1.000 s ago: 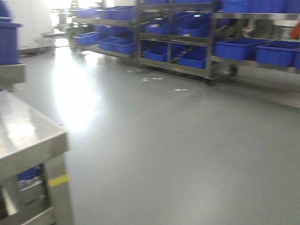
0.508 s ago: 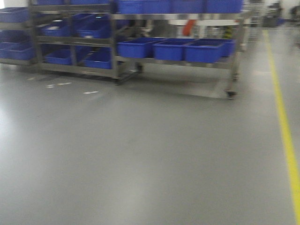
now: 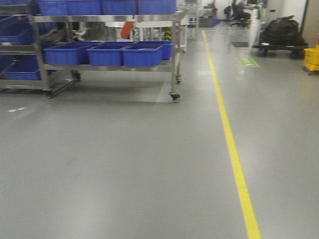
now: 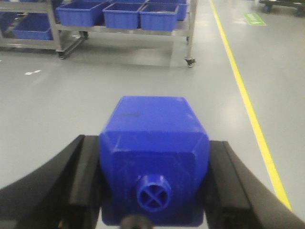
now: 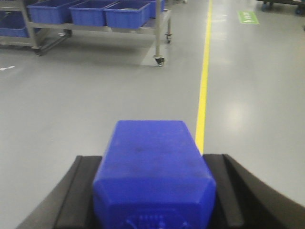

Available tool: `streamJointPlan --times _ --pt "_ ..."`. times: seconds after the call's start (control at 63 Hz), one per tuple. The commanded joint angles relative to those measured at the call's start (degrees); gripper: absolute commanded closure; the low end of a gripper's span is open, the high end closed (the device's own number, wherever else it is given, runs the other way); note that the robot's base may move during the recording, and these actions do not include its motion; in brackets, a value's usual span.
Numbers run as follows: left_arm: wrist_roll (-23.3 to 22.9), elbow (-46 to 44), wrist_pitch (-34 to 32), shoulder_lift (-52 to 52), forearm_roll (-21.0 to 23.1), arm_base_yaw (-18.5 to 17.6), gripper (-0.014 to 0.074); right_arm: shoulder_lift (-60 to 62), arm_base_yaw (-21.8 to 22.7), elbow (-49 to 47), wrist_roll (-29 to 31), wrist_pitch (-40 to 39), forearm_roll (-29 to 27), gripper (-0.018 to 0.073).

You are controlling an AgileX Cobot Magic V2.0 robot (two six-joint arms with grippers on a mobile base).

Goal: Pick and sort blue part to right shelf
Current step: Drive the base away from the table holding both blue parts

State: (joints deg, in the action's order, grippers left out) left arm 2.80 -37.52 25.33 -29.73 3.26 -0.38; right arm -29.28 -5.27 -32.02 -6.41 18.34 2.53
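In the right wrist view, the blue part sits between the black fingers of my right gripper, which is shut on it. Its squarish body points forward, and its wide cap is cut off by the bottom edge. My left gripper is shut on a different blue block, which has a small round stub facing the camera. A steel rack with open blue crates stands far left across the floor. I cannot tell whether it is the right shelf.
A yellow line runs along the grey floor, to the right of the rack. Far back right are black bags on a cart, a yellow bin and a green floor mark. The rack stands on castors.
The front view has swung to the right. The steel table has left the frame, the racks have slid left, and the yellow line and far aisle have come into view.
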Motion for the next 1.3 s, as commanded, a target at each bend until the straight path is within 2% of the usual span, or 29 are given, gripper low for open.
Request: streamJointPlan --times 0.0,1.285 --pt "0.03 -1.75 -5.23 -0.2 0.16 0.1 0.0304 -0.01 0.32 -1.76 0.24 -4.97 0.76 0.0159" --pt "0.03 -1.75 -5.23 -0.29 0.16 0.1 0.0304 -0.01 0.32 -1.76 0.24 -4.97 0.76 0.0159"
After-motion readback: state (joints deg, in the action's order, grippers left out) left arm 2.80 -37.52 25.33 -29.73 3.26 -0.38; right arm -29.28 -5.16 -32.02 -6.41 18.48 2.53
